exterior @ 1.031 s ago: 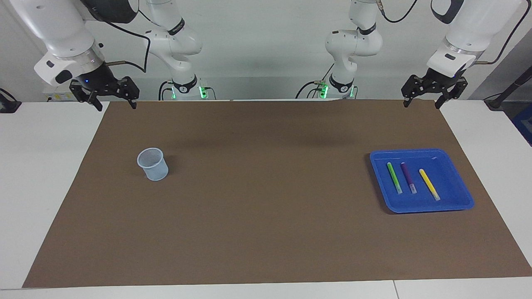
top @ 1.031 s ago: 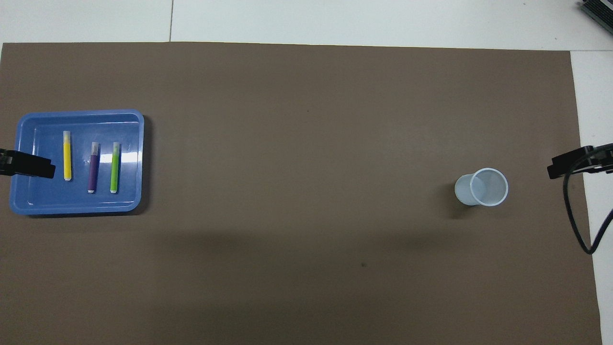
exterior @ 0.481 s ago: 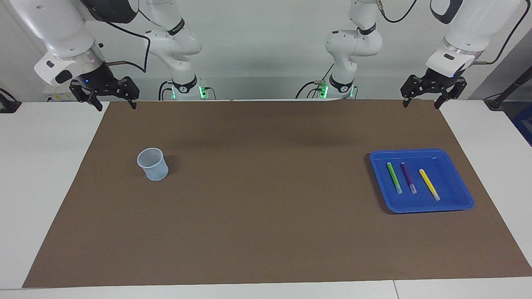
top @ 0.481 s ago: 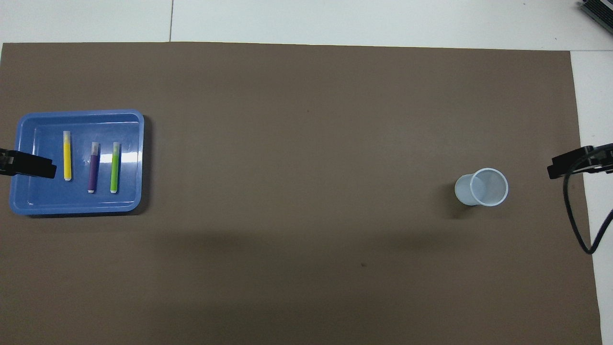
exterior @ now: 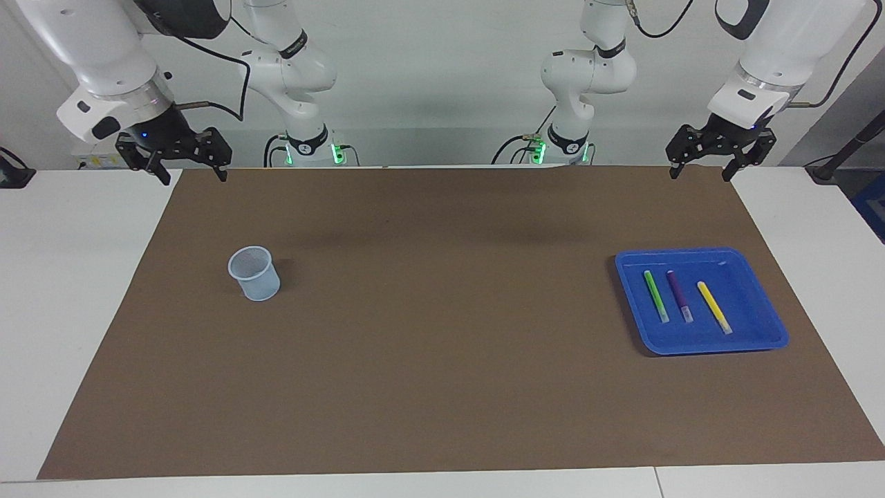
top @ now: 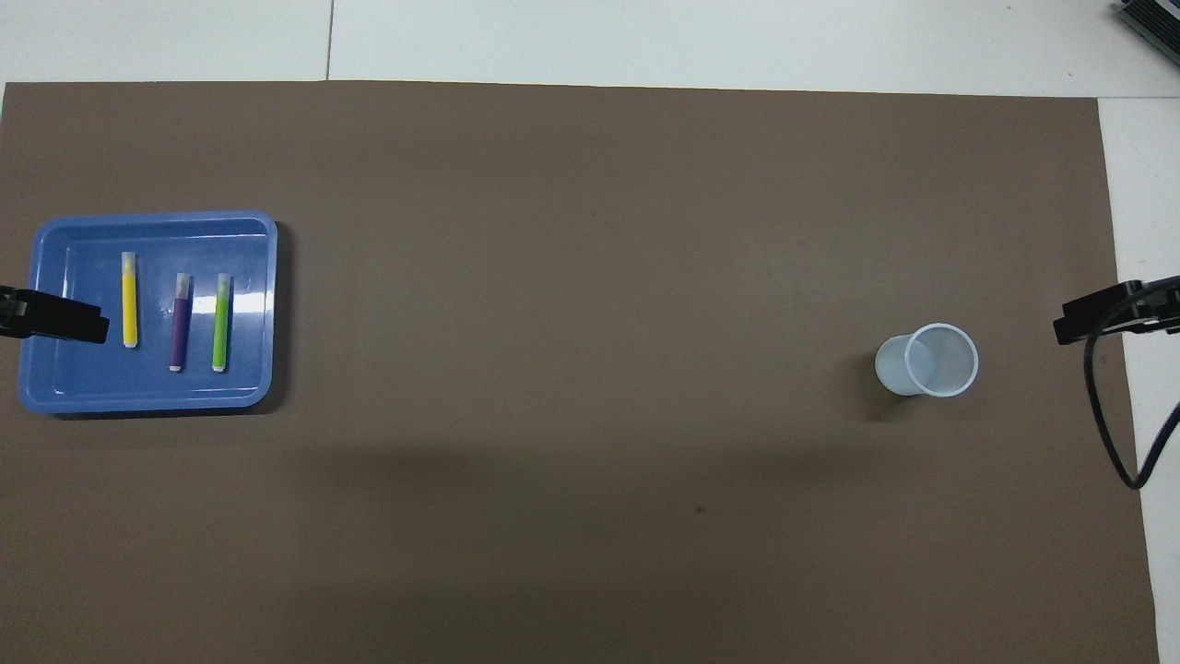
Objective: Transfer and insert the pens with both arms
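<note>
Three pens lie side by side in a blue tray (exterior: 760, 304) at the left arm's end of the table: green (exterior: 656, 296), purple (exterior: 679, 295) and yellow (exterior: 714, 307). The overhead view shows the same yellow (top: 130, 300), purple (top: 180, 323) and green (top: 221, 323) pens. My left gripper (exterior: 700, 173) is open and empty, held high in the air, well clear of the tray. One of its fingers (top: 64, 318) shows over the tray's outer rim in the overhead view. My right gripper (exterior: 194, 178) is open and empty, raised at the right arm's end.
A pale blue cup (exterior: 254, 273) stands upright on the brown mat (exterior: 442, 311) toward the right arm's end; it also shows in the overhead view (top: 931, 361). A black cable (top: 1106, 415) hangs from the right arm beside the mat's edge.
The left gripper has stayed still over the tray's rim. The right arm, the pens and the cup have not moved.
</note>
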Available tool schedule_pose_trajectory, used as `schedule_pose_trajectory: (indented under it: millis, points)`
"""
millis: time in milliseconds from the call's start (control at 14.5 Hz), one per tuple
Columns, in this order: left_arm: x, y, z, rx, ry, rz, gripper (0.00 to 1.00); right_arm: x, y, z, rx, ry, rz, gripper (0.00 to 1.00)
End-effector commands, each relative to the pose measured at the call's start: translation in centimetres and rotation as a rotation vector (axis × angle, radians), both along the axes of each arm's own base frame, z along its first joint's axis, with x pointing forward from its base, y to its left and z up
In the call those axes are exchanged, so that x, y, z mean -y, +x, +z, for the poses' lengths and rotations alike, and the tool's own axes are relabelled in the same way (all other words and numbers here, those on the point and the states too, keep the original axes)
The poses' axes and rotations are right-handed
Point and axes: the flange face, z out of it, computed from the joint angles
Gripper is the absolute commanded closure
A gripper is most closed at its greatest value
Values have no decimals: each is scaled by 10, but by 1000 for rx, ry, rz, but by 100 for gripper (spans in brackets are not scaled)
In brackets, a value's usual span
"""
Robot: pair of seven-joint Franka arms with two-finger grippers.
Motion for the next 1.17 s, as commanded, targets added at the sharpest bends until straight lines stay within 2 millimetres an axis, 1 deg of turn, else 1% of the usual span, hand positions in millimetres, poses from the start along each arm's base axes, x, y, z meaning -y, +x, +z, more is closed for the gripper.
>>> schedule_pose_trajectory:
  millis: [0,756,1100]
  points:
    - [3,1,1,3,-5,6,0,0,-3,1,-3,-23,-8,0]
    - [5,0,3,9,-5,1,0,-1,-3,0,-3,-21,-32,0]
    - [3,-1,5,12,-5,4,0,-5,-3,1,-1,-7,-26,0]
